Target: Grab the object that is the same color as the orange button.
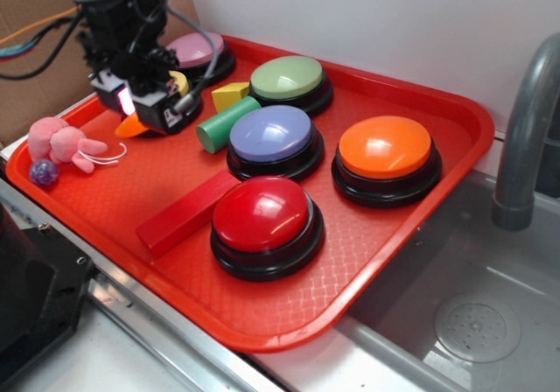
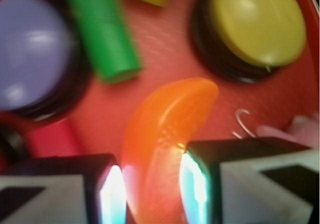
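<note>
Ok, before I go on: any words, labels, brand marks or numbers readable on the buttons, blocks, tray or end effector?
None readable in either view.
The orange button, red button and red tray show plain surfaces with no print.
The small orange piece between the fingers of the end effector bears no mark.
The wrist view is blurred, so fine print there could not be read anyway.

The red plastic tray point(image 1: 420, 103) carries six dome buttons; beside its red-domed button point(image 1: 262, 217) lies a long red block point(image 1: 184, 215)
</note>
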### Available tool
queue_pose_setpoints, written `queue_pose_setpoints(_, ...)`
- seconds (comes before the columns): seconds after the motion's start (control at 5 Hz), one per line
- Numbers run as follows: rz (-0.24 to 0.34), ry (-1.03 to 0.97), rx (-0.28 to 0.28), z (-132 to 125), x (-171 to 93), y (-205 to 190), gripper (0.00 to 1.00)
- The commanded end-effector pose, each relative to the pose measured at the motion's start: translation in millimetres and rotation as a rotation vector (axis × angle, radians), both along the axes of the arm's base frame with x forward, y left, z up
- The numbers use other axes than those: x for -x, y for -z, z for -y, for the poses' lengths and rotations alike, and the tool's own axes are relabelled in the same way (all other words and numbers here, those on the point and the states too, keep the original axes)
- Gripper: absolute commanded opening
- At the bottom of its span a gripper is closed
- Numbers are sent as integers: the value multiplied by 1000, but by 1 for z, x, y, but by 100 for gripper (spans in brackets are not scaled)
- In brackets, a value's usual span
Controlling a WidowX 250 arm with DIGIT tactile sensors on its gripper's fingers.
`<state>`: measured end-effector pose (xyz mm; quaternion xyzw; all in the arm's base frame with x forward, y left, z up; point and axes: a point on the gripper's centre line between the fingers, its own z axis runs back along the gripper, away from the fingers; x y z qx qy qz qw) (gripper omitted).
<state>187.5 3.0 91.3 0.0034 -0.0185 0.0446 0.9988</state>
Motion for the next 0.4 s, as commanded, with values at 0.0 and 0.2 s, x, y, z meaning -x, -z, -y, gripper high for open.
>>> queue_pose_setpoints(0.0, -3, 170, 4, 31, 1, -33, 0)
queue_pose_setpoints(0.2, -39, 114, -5, 21, 2, -32, 0)
